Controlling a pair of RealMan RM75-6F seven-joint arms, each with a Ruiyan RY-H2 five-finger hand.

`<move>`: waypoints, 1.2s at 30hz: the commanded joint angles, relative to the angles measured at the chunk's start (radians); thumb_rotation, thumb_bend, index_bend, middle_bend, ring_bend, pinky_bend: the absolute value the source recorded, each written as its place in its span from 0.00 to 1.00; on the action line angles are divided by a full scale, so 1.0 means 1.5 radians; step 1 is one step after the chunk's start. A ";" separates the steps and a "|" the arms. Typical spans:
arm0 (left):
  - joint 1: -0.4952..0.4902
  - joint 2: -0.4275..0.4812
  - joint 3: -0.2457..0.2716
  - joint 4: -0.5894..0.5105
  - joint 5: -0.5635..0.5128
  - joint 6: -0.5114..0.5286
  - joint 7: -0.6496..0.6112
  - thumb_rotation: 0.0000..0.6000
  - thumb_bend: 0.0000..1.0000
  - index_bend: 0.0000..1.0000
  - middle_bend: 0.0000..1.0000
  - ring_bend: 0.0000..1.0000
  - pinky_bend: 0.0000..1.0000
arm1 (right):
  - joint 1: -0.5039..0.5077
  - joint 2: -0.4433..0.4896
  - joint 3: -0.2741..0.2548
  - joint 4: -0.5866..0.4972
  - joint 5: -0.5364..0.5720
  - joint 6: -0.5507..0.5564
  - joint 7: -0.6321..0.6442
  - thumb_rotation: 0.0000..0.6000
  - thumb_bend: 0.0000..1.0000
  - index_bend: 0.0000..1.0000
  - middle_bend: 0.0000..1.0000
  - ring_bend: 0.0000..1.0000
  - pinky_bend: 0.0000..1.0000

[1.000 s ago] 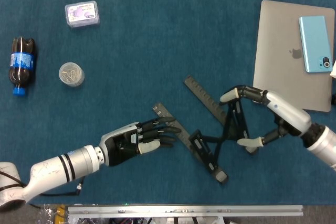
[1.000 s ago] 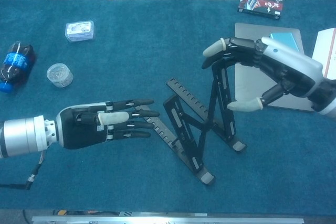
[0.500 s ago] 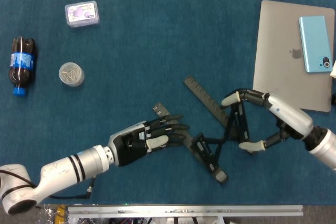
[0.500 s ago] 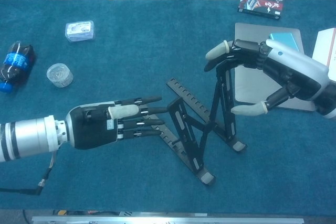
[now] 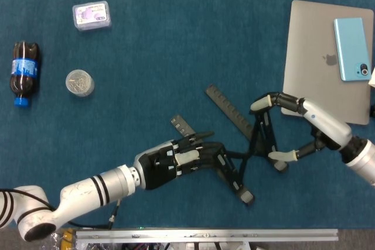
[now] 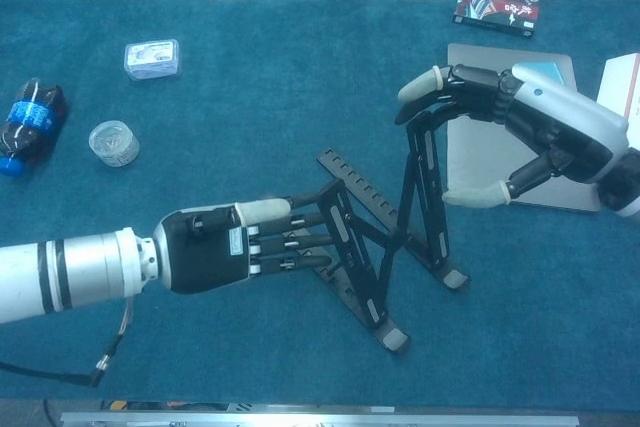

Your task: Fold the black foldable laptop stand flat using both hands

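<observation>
Lower centre of the frame, the black foldable metal laptop stand (image 6: 385,237) sits on the blue felt surface (image 6: 300,87), scissor legs raised, not flat yet. Left hand (image 6: 215,247) reaches in level from the lower left, fingers stretched forward against the stand's left frame, apparently to brace that side, gripping nothing. Right hand (image 6: 520,137) arches in from the right, fingertips hooked over the upright right frame's top, thumb spread wide below; looks set to push it down, though a true grip isn't clear
</observation>
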 commanded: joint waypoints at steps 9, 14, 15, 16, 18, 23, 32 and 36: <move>0.012 -0.018 -0.031 -0.005 -0.023 -0.031 -0.004 1.00 0.41 0.06 0.14 0.14 0.10 | 0.002 -0.007 0.000 0.010 0.001 -0.003 0.007 1.00 0.10 0.26 0.32 0.21 0.29; 0.016 -0.019 -0.040 -0.008 -0.027 -0.043 -0.002 1.00 0.41 0.07 0.14 0.14 0.10 | 0.001 -0.006 -0.001 0.012 0.001 -0.001 0.010 1.00 0.10 0.25 0.32 0.21 0.29; 0.017 -0.019 -0.041 -0.010 -0.029 -0.046 -0.003 1.00 0.41 0.06 0.14 0.14 0.10 | 0.001 -0.006 -0.001 0.012 0.001 0.000 0.011 1.00 0.10 0.24 0.32 0.21 0.29; 0.019 -0.020 -0.042 -0.012 -0.031 -0.049 -0.005 1.00 0.41 0.06 0.14 0.14 0.10 | 0.001 -0.007 -0.001 0.013 0.002 0.000 0.011 1.00 0.10 0.24 0.32 0.21 0.29; 0.019 -0.016 -0.043 -0.020 -0.030 -0.056 -0.013 1.00 0.41 0.06 0.14 0.14 0.10 | 0.001 -0.007 0.000 0.014 0.003 0.001 0.012 1.00 0.10 0.24 0.32 0.21 0.29; 0.020 -0.014 -0.040 -0.027 -0.023 -0.071 -0.023 1.00 0.41 0.06 0.14 0.14 0.10 | 0.001 -0.008 0.003 0.017 0.007 0.000 0.013 1.00 0.10 0.24 0.32 0.21 0.29; 0.019 -0.007 -0.033 -0.038 0.004 -0.079 -0.056 1.00 0.41 0.04 0.14 0.13 0.10 | 0.002 -0.013 0.008 0.025 0.016 -0.004 0.018 1.00 0.10 0.24 0.32 0.21 0.29; 0.015 -0.003 -0.033 -0.021 0.012 -0.077 -0.029 1.00 0.41 0.04 0.14 0.13 0.10 | 0.003 -0.013 0.006 0.025 0.012 -0.004 0.019 1.00 0.10 0.24 0.32 0.21 0.29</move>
